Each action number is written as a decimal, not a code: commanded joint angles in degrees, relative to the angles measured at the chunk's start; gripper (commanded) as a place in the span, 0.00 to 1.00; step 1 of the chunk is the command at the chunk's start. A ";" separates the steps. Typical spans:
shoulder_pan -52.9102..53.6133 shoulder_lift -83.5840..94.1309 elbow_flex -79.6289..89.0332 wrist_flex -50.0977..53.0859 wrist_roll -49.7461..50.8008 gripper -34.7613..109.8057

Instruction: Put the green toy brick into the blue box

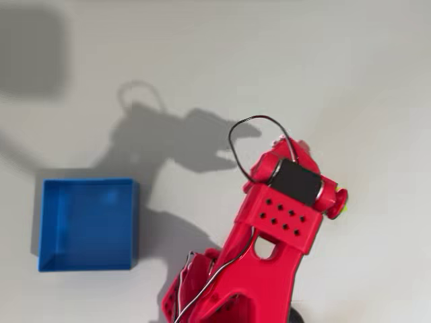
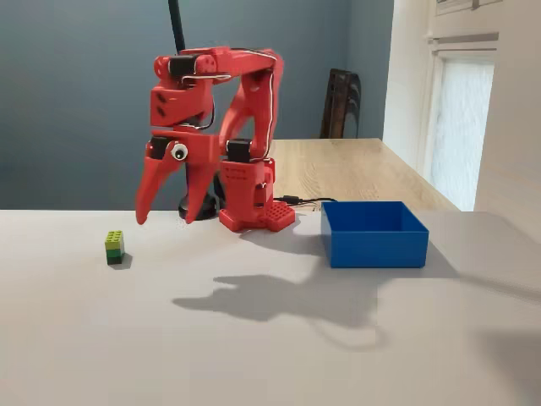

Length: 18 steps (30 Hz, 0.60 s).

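1. Tool [image 2: 173,218] hangs above the bench [image 2: 254,355], fingers spread apart and empty, tips pointing down.
2. Green toy brick [image 2: 114,245] sits on the bench in the fixed view, low and left of the fingertips, apart from them; it looks stacked on a darker piece.
3. Blue box [image 2: 374,234] waits well off to the right, nothing visible inside.
4. Best play now, I'd say: keep the fingers wide, slide left until they straddle the brick, descend straight, then close squarely across its sides.
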 commanded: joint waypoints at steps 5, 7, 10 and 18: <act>9.58 -6.06 -8.00 1.05 2.64 0.47; 11.95 -7.56 -9.14 1.05 2.55 0.47; 15.29 -9.58 -9.84 1.05 1.49 0.47; 23.29 -13.18 -11.07 0.97 -2.81 0.45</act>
